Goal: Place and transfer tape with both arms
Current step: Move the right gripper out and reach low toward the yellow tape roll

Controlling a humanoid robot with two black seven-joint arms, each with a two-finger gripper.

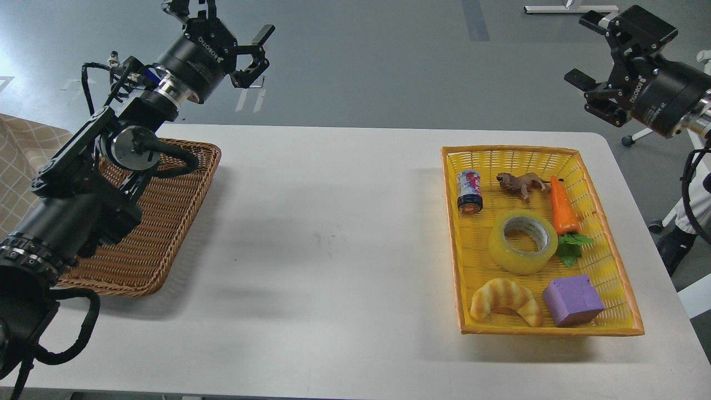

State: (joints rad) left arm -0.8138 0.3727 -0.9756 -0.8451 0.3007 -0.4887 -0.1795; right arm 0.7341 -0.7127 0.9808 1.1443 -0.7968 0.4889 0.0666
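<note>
The tape (522, 242), a wide translucent yellow roll with a grey-white core, lies flat in the middle of the yellow basket (452, 233) on the right of the white table. My right gripper (589, 53) is open and empty, raised high beyond the table's far right corner, well away from the tape. My left gripper (222, 25) is open and empty, held high above the far edge of the brown wicker basket (166, 233) on the left.
In the yellow basket with the tape lie a small can (469, 191), a brown toy animal (521, 184), a toy carrot (563, 208), a croissant (505, 300) and a purple block (572, 300). The white table (333, 250) spans between the baskets.
</note>
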